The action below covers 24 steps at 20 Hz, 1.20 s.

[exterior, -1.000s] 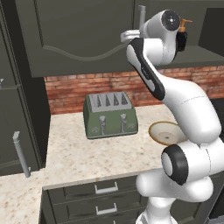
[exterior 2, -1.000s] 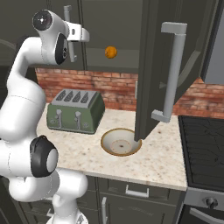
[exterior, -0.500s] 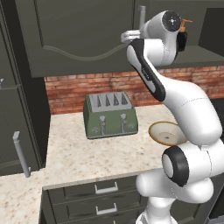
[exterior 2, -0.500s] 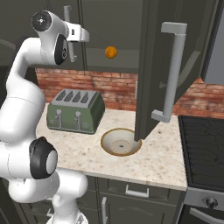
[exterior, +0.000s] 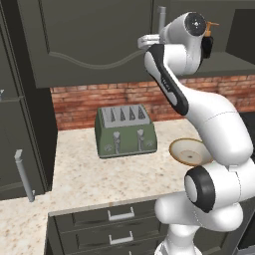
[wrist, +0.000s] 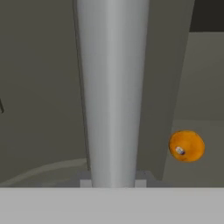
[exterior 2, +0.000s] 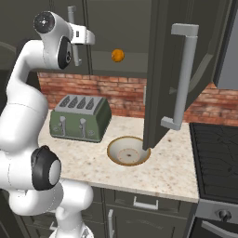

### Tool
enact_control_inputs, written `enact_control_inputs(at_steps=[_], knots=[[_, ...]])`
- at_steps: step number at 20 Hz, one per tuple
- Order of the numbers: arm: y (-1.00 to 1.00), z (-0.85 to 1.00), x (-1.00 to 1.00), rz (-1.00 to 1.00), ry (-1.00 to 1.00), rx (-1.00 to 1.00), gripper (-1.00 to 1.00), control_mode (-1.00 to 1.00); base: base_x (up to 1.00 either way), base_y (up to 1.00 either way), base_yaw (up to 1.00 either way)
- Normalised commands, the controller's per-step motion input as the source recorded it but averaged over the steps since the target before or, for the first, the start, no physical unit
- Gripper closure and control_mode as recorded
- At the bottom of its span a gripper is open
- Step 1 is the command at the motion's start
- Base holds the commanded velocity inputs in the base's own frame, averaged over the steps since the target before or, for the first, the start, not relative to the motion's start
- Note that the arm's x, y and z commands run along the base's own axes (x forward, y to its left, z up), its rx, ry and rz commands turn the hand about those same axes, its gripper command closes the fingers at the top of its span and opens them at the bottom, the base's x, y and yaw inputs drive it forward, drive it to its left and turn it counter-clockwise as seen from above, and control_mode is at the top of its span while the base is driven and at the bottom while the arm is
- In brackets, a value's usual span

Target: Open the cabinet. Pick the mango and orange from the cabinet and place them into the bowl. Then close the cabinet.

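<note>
The cabinet's left door [exterior: 89, 40] is closed, and its right door [exterior 2: 162, 69] is swung wide open over the counter. My gripper [exterior 2: 80, 36] sits right at the left door's vertical silver handle [exterior 2: 72, 28], which runs up the middle of the hand view [wrist: 113, 87]. The fingertips are hidden, so the grip cannot be judged. The orange [exterior 2: 117, 55] rests on the shelf inside the open half, to the right of the handle in the hand view [wrist: 187, 145]. The mango is out of view. On the counter below sits the bowl [exterior 2: 111, 151], nothing in it.
A green toaster [exterior: 124, 129] stands against the brick wall, left of the bowl [exterior: 191, 152]. The open door's handle [exterior 2: 183, 74] juts out up and to the right of the bowl. A stove [exterior 2: 218, 153] lies to the right, a tall dark cabinet [exterior: 20, 124] to the left, drawers [exterior: 119, 214] below.
</note>
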Motion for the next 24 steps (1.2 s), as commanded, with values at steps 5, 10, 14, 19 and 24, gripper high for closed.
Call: enact_control_inputs(at_steps=[5, 10, 14, 19, 24], knots=[[0.0, 0.0, -0.06, 0.0, 0.0, 0.0, 1.0, -1.0, 0.0, 0.0, 0.0], [0.0, 0.0, -0.52, 0.0, -0.01, 0.0, 1.0, -1.0, 0.0, 0.0, 0.0], [0.0, 0.0, -0.69, 0.0, -0.02, 0.0, 1.0, -1.0, 0.0, 0.0, 0.0], [0.0, 0.0, -0.63, 0.0, 0.0, 0.0, 1.0, -1.0, 0.0, 0.0, 0.0], [0.0, 0.0, -0.63, 0.0, 0.0, 0.0, 1.0, -1.0, 0.0, 0.0, 0.0]])
